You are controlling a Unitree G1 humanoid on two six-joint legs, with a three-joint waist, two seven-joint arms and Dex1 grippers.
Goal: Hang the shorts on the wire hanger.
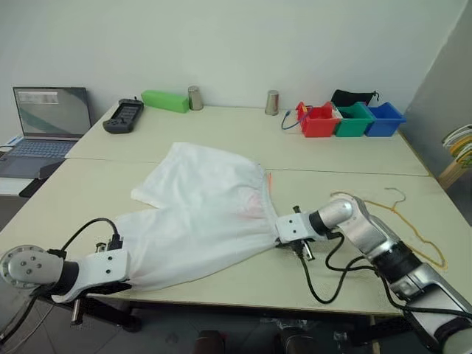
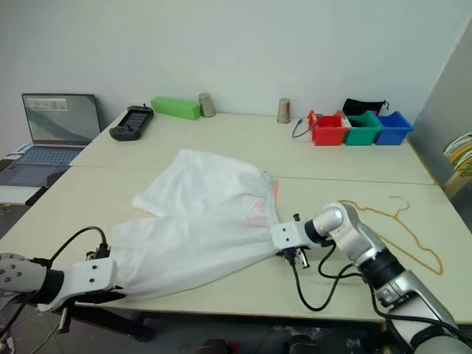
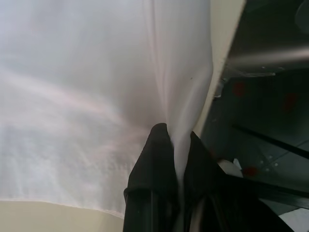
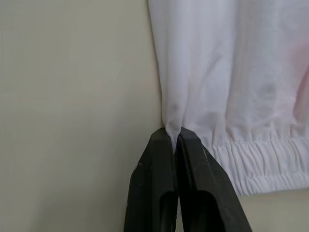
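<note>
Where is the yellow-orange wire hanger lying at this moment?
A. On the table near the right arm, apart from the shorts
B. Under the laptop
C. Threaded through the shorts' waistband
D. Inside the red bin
A: the wire hanger lies flat on the table beside the right arm, clear of the shorts, which are spread further to the left.

laptop (image 1: 50,118), green box (image 1: 165,101), red bin (image 1: 319,120), two cups (image 1: 195,98)

Silver-grey jointed arms are ending in white boxy wrist housings, with looping black cables trailing from them, small screws showing on the round joint caps, and black tapering fingers (image 4: 193,164).
</note>
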